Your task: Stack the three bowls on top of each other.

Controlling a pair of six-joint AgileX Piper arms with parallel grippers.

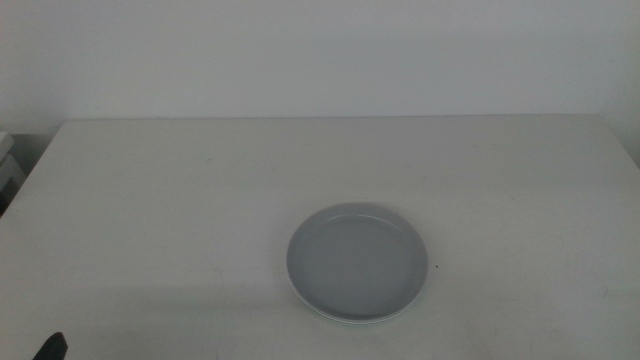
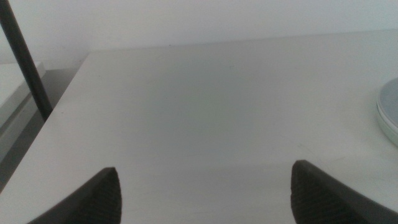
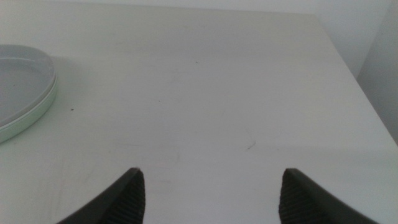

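Bowls are stacked right of the table [image 1: 150,200] centre, grey bowl [image 1: 358,260] uppermost, mint green bowl [image 3: 37,112] underneath. Left gripper [image 2: 205,193] and right gripper [image 3: 208,196] are spread wide, empty.

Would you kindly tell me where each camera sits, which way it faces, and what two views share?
Middle view: above, facing forward and down over the table; left gripper tip at the bottom edge.
Left wrist view: low over the table; open left gripper below.
Right wrist view: likewise; open right gripper.
All share the stack of bowls.
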